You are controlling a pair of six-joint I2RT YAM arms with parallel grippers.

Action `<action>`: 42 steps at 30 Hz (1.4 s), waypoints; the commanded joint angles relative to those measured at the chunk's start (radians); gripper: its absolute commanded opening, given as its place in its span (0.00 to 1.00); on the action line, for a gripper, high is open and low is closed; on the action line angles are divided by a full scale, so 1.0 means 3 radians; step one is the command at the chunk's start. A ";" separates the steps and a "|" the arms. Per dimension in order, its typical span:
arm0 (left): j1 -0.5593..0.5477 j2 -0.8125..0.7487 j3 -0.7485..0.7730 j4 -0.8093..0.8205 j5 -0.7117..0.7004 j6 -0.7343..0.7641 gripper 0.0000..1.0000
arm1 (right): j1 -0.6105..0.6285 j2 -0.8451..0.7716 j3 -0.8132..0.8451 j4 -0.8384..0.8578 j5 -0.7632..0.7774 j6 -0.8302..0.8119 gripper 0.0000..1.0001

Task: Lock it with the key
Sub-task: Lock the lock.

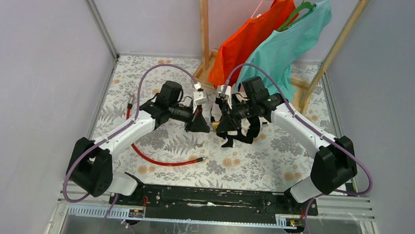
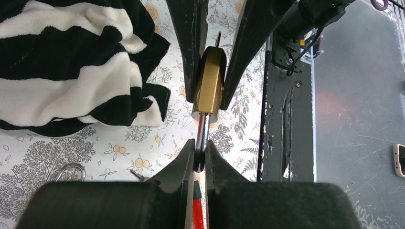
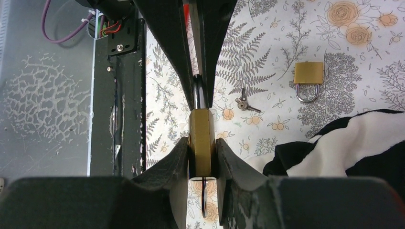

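Both grippers hold one brass padlock (image 3: pixel 200 136) in the air between them. My right gripper (image 3: pixel 201 145) is shut on its brass body. My left gripper (image 2: pixel 201 149) is shut on its steel shackle (image 2: pixel 202 132). A thin dark key (image 3: pixel 204 193), seen edge-on, sticks out of the padlock's underside between the right fingers. In the left wrist view that key (image 2: pixel 218 39) shows past the far end of the brass body (image 2: pixel 209 81). A second small key (image 3: pixel 244 104) lies loose on the floral cloth. From above, the two grippers meet at the padlock (image 1: pixel 214 126).
A second brass padlock (image 3: pixel 308 76) lies on the floral tablecloth (image 1: pixel 256 162), near a black-and-white striped cloth (image 2: pixel 71 62). A red cable (image 1: pixel 160 160) curls under the left arm. Orange and teal shirts (image 1: pixel 268 40) hang on a wooden rack behind. The black base rail (image 1: pixel 212 197) runs along the near edge.
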 commanded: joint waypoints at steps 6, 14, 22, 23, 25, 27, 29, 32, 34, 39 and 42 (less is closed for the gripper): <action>-0.0319 0.0052 0.0081 0.0786 0.0227 -0.0143 0.00 | 0.0312 0.0101 0.0216 0.0477 -0.0138 0.0106 0.00; -0.0382 0.0038 0.0051 0.0823 0.0217 -0.0135 0.00 | 0.0317 0.0063 0.0213 0.0507 -0.0138 0.0147 0.00; -0.0389 0.0026 0.0022 0.0885 0.0248 -0.0173 0.00 | 0.0317 0.0056 0.0244 0.0504 -0.0156 0.0174 0.00; -0.0385 0.0020 0.0014 0.0895 0.0248 -0.0173 0.00 | 0.0318 0.0051 0.0244 0.0503 -0.0155 0.0173 0.00; -0.0387 0.0013 0.0010 0.0908 0.0253 -0.0177 0.00 | 0.0317 0.0049 0.0242 0.0501 -0.0155 0.0176 0.00; -0.0386 0.0014 0.0001 0.0925 0.0277 -0.0191 0.00 | 0.0316 0.0045 0.0250 0.0502 -0.0166 0.0184 0.00; -0.0386 0.0009 -0.0004 0.0945 0.0303 -0.0208 0.00 | 0.0297 0.0033 0.0258 0.0514 -0.0214 0.0222 0.00; -0.0374 0.0011 -0.0005 0.0980 0.0346 -0.0228 0.00 | 0.0262 -0.0003 0.0235 0.0575 -0.0261 0.0290 0.00; -0.0375 0.0000 -0.0010 0.0990 0.0359 -0.0237 0.00 | 0.0256 -0.0029 0.0211 0.0619 -0.0248 0.0321 0.00; -0.0371 -0.0008 -0.0021 0.1073 0.0443 -0.0325 0.00 | 0.0256 -0.0027 0.0094 0.0864 -0.0263 0.0528 0.00; -0.0350 -0.0023 0.0010 0.1090 0.0502 -0.0368 0.00 | 0.0256 -0.0042 0.0003 0.1026 -0.0262 0.0620 0.00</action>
